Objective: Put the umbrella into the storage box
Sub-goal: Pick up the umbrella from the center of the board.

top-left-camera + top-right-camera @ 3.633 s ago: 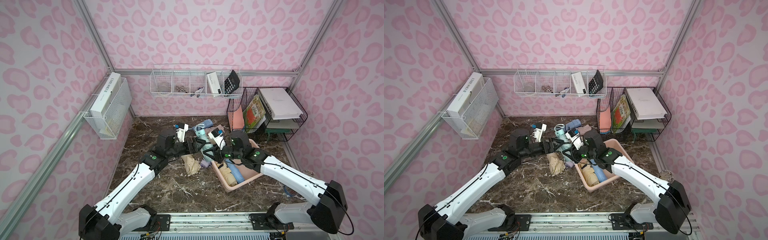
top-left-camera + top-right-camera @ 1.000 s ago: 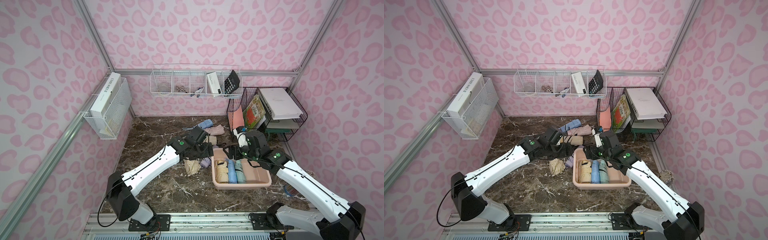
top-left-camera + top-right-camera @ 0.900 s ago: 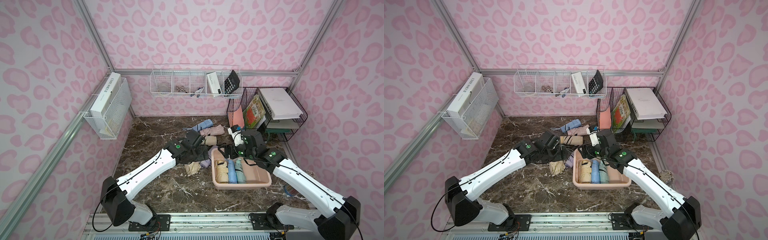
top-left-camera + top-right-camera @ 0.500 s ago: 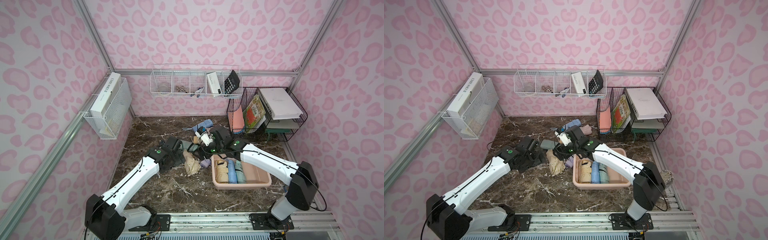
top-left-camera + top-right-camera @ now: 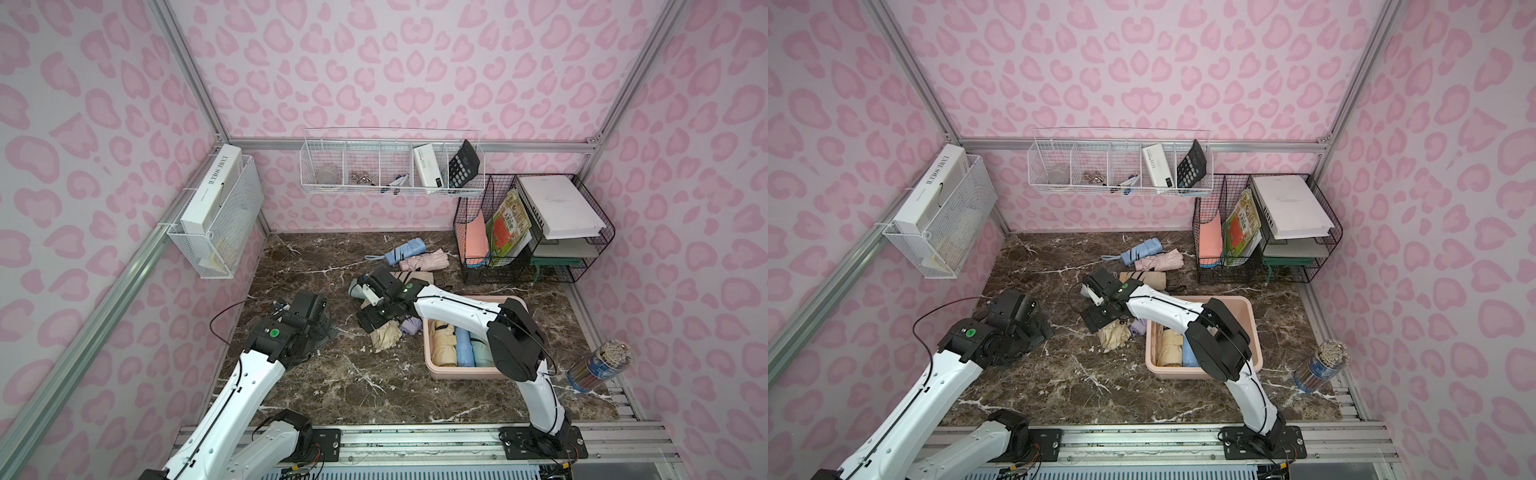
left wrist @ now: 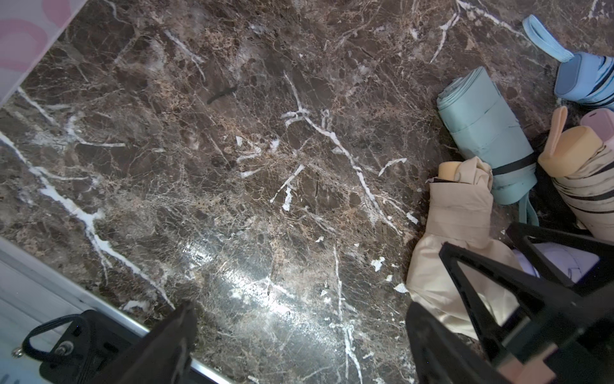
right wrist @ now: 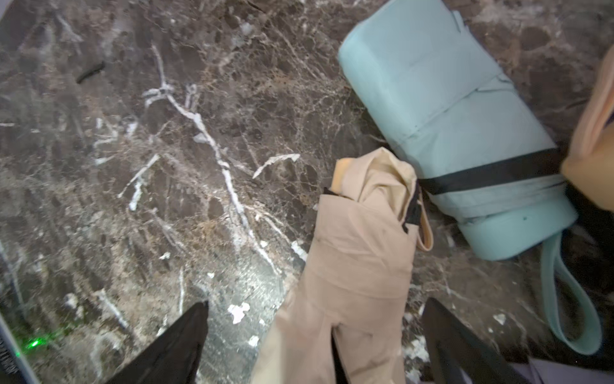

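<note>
Here right arm (image 5: 453, 309) stretches over beige umbrella (image 5: 384, 336).

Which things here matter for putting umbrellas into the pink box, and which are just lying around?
For the job: storage box, loose beige umbrella, mint umbrella, blue umbrella, pink umbrella.

Just lying about: calculator, black wire file rack, white book, pencil jar.
</note>
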